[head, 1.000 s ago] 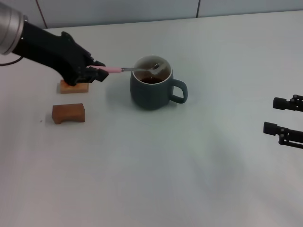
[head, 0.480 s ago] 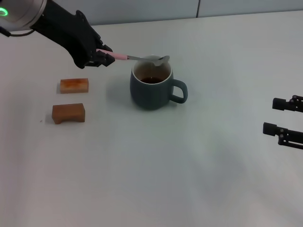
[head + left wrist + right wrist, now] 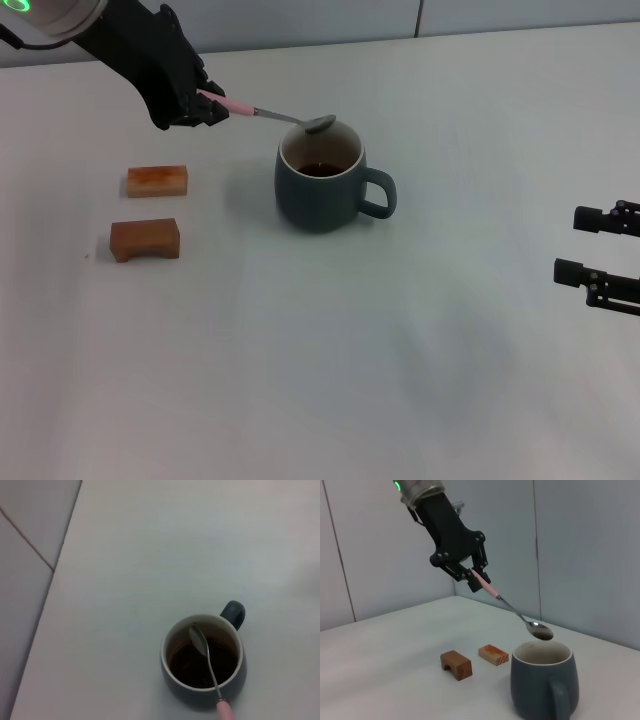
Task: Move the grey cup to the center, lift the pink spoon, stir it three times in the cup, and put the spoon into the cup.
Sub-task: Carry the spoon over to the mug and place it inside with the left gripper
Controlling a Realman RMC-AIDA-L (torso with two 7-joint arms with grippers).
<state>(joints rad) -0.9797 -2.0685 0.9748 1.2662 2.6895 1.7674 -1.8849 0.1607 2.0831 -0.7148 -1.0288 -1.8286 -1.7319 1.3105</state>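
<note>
- The pink spoon [image 3: 268,113] is now riding higher than half a second ago: its bowl, which was dipping inside the grey cup [image 3: 322,187] a second ago, is hanging just above the rim at the cup's far side, clear of the dark liquid.
- The left gripper [image 3: 208,108] is lifting up and away toward the table's far-left edge, its fingers pinching the pink handle end, so the spoon is slanting down from the gripper to the cup.
- In the right wrist view, the spoon's bowl [image 3: 540,631] is hovering over the cup's mouth [image 3: 543,653], seemingly not touching it, though that is hard to judge.
- The cup is standing upright near the table's middle, handle pointing right.
- Two wooden blocks [image 3: 146,239] are sitting left of the cup, unmoved.
- The right gripper [image 3: 598,250] is waiting at the right edge, fingers spread apart and holding nothing.
</note>
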